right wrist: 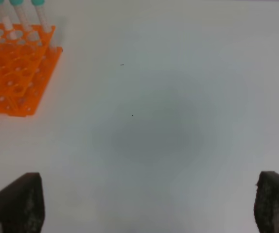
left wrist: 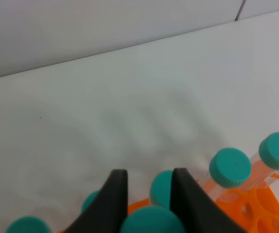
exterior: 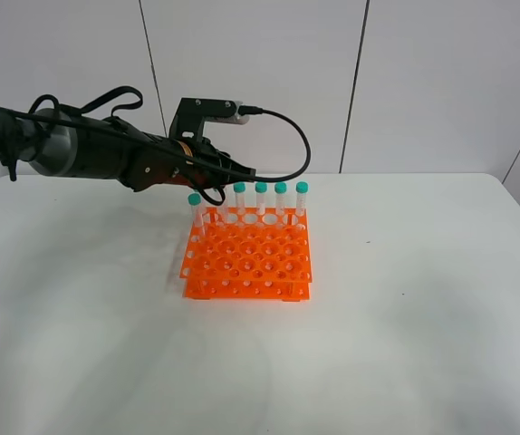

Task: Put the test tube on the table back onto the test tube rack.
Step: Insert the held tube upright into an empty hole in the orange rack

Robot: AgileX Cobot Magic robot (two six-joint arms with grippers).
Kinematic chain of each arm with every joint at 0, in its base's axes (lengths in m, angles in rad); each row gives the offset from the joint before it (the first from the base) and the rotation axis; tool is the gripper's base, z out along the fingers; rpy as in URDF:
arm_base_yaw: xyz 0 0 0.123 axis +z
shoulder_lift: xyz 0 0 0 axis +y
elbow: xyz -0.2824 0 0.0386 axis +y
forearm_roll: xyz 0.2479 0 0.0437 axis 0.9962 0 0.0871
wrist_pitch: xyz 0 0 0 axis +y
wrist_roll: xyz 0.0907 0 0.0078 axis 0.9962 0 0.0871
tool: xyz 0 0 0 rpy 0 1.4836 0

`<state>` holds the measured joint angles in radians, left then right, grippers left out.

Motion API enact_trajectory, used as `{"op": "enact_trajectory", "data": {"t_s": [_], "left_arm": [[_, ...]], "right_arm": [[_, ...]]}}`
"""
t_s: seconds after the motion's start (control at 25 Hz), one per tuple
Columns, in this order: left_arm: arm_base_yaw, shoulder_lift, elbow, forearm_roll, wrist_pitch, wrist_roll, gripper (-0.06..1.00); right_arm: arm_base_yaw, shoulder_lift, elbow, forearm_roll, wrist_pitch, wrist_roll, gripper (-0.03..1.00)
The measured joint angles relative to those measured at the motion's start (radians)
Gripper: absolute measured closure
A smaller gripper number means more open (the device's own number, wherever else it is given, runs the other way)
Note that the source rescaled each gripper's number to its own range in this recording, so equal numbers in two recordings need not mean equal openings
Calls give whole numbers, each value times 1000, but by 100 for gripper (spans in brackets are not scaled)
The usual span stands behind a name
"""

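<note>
The orange test tube rack (exterior: 246,258) stands on the white table (exterior: 405,317), with several teal-capped tubes upright along its back row (exterior: 281,195). My left gripper (exterior: 212,188) hangs over the rack's back left corner. In the left wrist view its fingers (left wrist: 116,194) are shut on the teal cap of a test tube (left wrist: 151,221), just above the rack (left wrist: 270,213). Other caps (left wrist: 229,167) stand close around it. The high view hides the held tube behind the gripper. My right gripper (right wrist: 149,194) is open and empty over bare table, to the right of the rack (right wrist: 13,73).
One more capped tube (exterior: 195,210) stands at the rack's left side, a little nearer than the back row. A black cable loops from the left arm's camera mount (exterior: 287,145) above the tubes. A white panelled wall rises behind the table.
</note>
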<state>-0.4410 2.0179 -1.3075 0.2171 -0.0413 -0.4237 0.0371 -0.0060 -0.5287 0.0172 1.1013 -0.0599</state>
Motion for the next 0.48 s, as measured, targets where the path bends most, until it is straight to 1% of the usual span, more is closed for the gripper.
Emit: {"op": "enact_trajectory", "data": {"t_s": [0.28,0.48], "left_arm": [[2,-5,45,2,-65,0,94],[3,-7,47,17,-71,0,94]], "right_arm": [[0,0,0,0,0,0,-3],[0,0,0,0,0,0,-3]]}}
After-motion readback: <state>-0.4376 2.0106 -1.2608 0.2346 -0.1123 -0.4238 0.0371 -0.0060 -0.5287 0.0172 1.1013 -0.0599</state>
